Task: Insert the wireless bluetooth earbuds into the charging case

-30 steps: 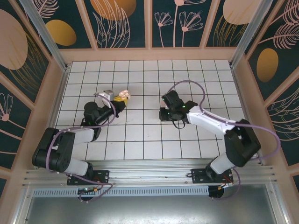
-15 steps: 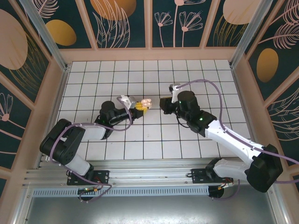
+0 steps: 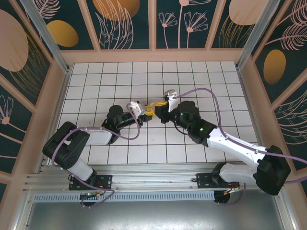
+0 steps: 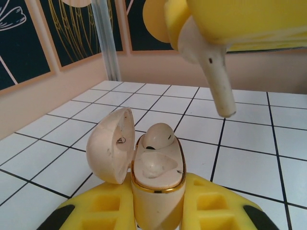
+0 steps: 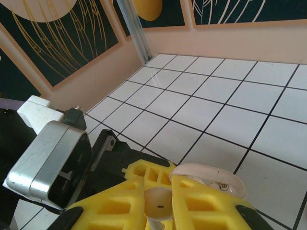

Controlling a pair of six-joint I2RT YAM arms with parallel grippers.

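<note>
No readable text, tiny illegible mark (image 4: 121, 140) inside the lid (image 4: 109, 153) of the charging case (image 4: 154, 184)

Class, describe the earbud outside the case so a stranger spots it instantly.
At the centre of the white gridded table, the left gripper holds an open gold-rimmed cream clamshell case. Above it, the right gripper pinches a cream plastic earbud, stem down; its twin sits inside.
</note>
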